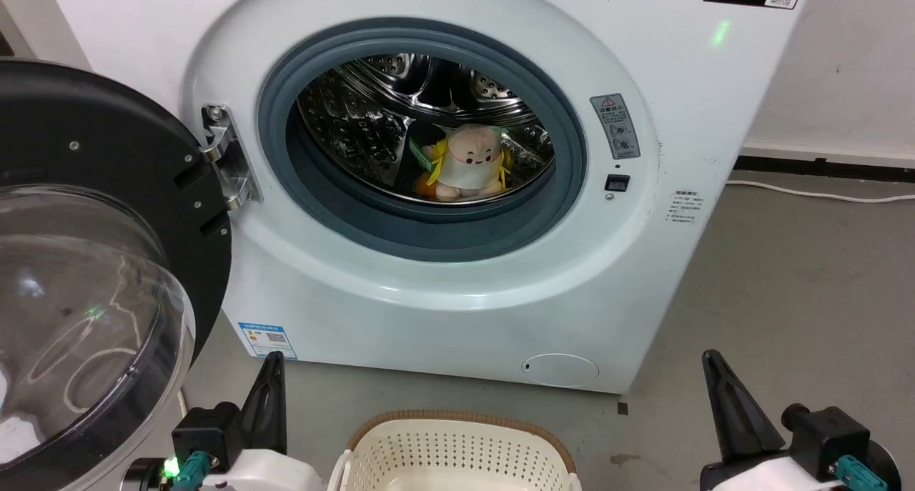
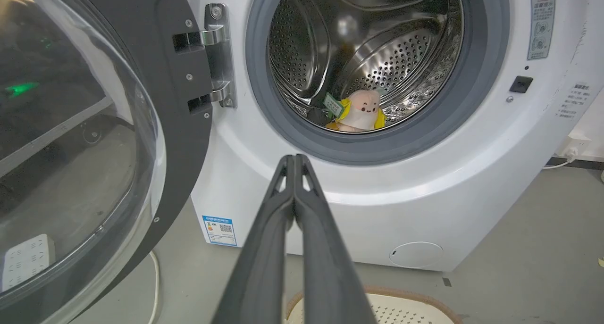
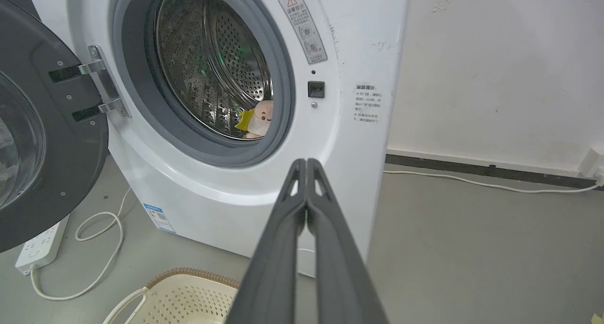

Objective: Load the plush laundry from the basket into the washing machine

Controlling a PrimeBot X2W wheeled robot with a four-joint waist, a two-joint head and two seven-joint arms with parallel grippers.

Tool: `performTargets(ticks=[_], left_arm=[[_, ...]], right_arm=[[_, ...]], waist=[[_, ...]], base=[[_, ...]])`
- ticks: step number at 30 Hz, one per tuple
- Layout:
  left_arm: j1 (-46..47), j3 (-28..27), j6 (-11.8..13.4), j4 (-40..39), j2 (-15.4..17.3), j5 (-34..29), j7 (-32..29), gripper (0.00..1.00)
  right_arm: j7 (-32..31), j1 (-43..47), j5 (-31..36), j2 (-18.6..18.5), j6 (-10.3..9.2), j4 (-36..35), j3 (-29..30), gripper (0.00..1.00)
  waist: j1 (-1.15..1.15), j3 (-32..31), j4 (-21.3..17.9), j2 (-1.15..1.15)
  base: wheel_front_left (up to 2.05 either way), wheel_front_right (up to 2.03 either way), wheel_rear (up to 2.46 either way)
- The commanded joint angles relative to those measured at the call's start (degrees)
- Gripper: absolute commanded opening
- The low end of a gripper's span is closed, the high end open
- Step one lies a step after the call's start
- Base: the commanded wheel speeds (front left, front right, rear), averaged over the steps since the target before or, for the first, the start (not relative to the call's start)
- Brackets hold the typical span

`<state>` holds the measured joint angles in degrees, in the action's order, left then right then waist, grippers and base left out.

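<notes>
And there it is: the small stuffed doll with the round peach-pink head, yellow jacket and white bib (image 1: 468,161) is sitting upright on the bottom of the shiny perforated steel drum (image 1: 372,119), near its front edge just behind the grey rubber gasket (image 1: 429,226), face out toward the room and green tag off to one side. The big white front-loading washing machine (image 1: 443,291) stands wide open, its black-rimmed clear domed door (image 1: 93,262) swung out on the hinge side. Down on the grey concrete floor (image 1: 786,298), right in front of the washer, sits the cream-white perforated plastic basket with the brown rim (image 1: 457,448). The left end effector (image 2: 293,161) hangs low beside the basket, its two long dark fingers pressed together on nothing, pointing at the machine's front. The right end effector (image 3: 306,162) is on the basket's other side, fingers likewise closed tight and holding nothing. A white cable (image 3: 472,182) runs along the floor by the wall.
</notes>
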<state>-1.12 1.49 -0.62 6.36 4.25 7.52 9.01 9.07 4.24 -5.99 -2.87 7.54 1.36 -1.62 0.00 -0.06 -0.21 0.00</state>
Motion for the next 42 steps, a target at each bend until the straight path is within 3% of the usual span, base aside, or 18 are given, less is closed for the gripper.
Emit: performTargets(ticks=[1,42], left_arm=[[0.44,-0.11,0.22,-0.42,-0.3,-0.61,-0.37,0.0],[0.83,-0.91,0.45,-3.88,-0.92,-4.63,-5.41,0.0]], right_arm=[[-0.39,-0.92,0.46,0.0,-0.02,-0.36,0.15,0.0],[-5.45,-2.85,3.68,0.0,-0.04,-0.94,1.01,0.0]], waist=[[0.0,0.0,0.0,0.0],[0.0,0.04,0.12,0.0]], base=[[0.0,0.0,0.0],[0.0,0.0,0.0]])
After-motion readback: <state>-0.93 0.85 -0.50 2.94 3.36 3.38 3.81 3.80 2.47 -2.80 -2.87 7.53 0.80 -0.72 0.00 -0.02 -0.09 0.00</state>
